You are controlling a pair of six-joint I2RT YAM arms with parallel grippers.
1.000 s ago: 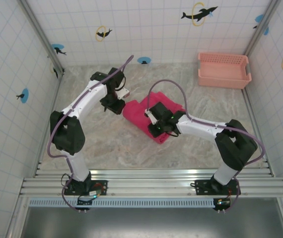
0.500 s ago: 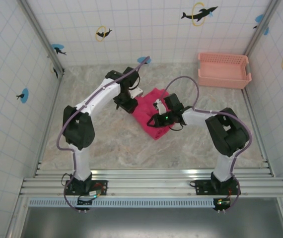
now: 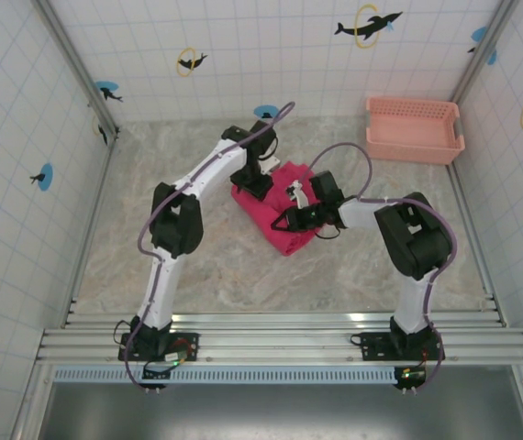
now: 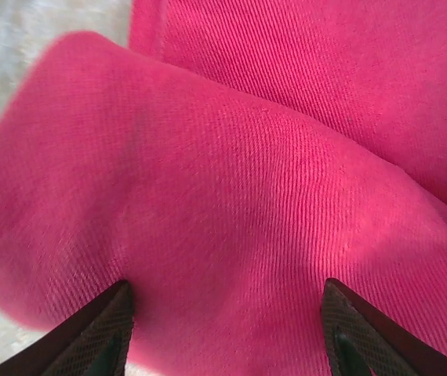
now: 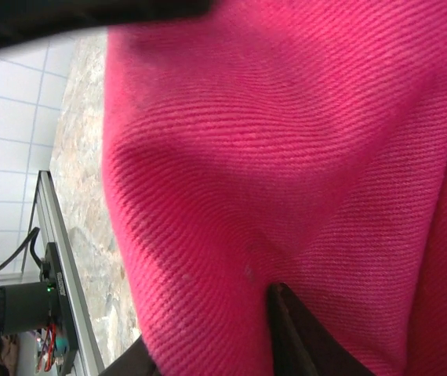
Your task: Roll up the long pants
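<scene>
Mid-table, between the two arms, the long pants [image 3: 278, 227] lie bundled on the marble table [image 3: 197, 266].
Left gripper [image 4: 223, 321] fingers spread wide, cloth bulging between them; right gripper [image 3: 291, 218] is buried in folds, so its grip cannot be told.

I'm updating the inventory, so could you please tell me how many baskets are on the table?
1. The salmon-pink basket stands in the far right corner of the table, apart from the long pants near the middle; none seems hidden.

Bright, even light from above; shadows lie soft and faint on the worktop [image 3: 206, 266]. Wrist views close, long pants [image 4: 247, 196] weave crisp, corners blurred
</scene>
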